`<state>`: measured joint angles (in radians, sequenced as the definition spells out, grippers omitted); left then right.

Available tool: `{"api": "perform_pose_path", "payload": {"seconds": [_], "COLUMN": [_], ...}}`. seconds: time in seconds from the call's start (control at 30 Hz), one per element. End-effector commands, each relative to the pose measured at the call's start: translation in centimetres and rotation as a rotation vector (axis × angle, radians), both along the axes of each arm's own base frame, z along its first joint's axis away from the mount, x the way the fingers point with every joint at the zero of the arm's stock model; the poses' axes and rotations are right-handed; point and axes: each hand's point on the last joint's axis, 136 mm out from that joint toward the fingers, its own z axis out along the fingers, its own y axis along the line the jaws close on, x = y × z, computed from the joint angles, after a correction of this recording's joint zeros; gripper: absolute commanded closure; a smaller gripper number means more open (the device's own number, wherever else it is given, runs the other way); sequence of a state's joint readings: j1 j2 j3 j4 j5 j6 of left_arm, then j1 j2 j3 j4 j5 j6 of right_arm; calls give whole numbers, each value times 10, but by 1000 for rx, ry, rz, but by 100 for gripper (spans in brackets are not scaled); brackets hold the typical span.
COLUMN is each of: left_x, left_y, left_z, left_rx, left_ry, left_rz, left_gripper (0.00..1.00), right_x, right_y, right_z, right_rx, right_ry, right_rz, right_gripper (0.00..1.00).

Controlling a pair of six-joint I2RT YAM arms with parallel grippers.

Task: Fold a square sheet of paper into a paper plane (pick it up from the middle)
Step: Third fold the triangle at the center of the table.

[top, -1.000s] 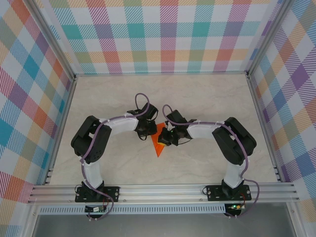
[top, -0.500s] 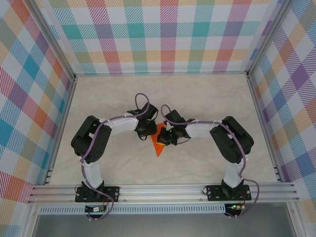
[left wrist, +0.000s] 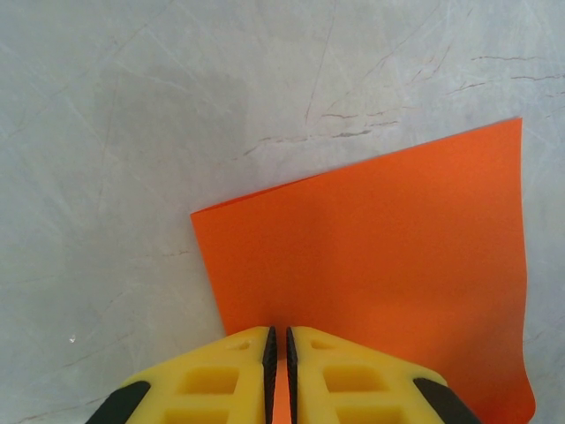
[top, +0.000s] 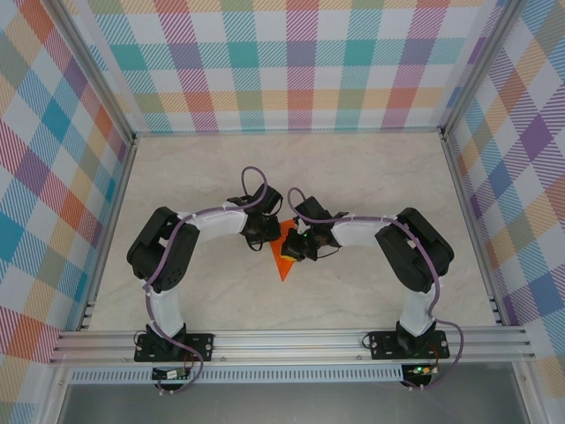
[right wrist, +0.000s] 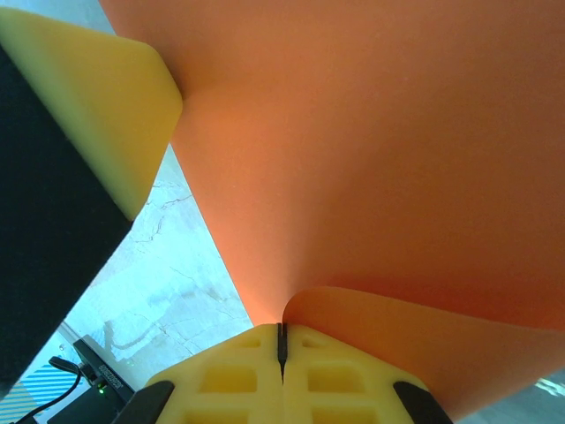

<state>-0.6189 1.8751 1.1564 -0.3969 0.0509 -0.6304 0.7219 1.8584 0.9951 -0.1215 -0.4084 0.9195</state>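
Square sheet of paper (top: pixel 283 258), orange, partly folded, at the middle of the table (top: pixel 371 177), left gripper (left wrist: pixel 278 340) nearly closed over one edge, right gripper (right wrist: pixel 281 334) clamped tight on a curled fold

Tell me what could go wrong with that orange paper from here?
The right end effector pinches the paper close to the left end effector; pulling might tear it. It curls beside the right one, so a crease could land crooked.
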Motion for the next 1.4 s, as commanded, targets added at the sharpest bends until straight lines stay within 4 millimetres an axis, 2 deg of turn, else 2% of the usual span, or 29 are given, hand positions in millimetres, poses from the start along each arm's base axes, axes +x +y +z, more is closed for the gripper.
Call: {"api": "perform_pose_path", "payload": {"seconds": [0.0, 0.6, 0.83, 0.97, 1.07, 1.27, 1.37], "left_x": [-12, -11, -6, -3, -3, -6, -5], "left_y": [6, 7, 7, 13, 23, 52, 65], "left_z": [-19, -17, 1, 12, 18, 24, 26], "left_rx": [25, 24, 20, 22, 25, 25, 17], "left_ry": [60, 57, 22, 1, -12, -21, -21], "left_rz": [-17, -16, -5, 22, 58, 145, 183], "left_gripper": [86, 86, 85, 85, 85, 84, 84], "right_x": [-2, -4, -3, -4, -5, -6, -6], "right_y": [2, 2, 1, 0, -1, -3, -4], "right_z": [-1, -9, -12, -14, -17, -20, -22], "right_rx": [-8, -20, -31, -40, -49, -63, -68], "right_ry": [-2, 12, 15, 24, 30, 38, 42], "right_rz": [20, 33, 26, 25, 24, 22, 22], "right_gripper": [95, 95, 94, 94, 90, 71, 67]}}
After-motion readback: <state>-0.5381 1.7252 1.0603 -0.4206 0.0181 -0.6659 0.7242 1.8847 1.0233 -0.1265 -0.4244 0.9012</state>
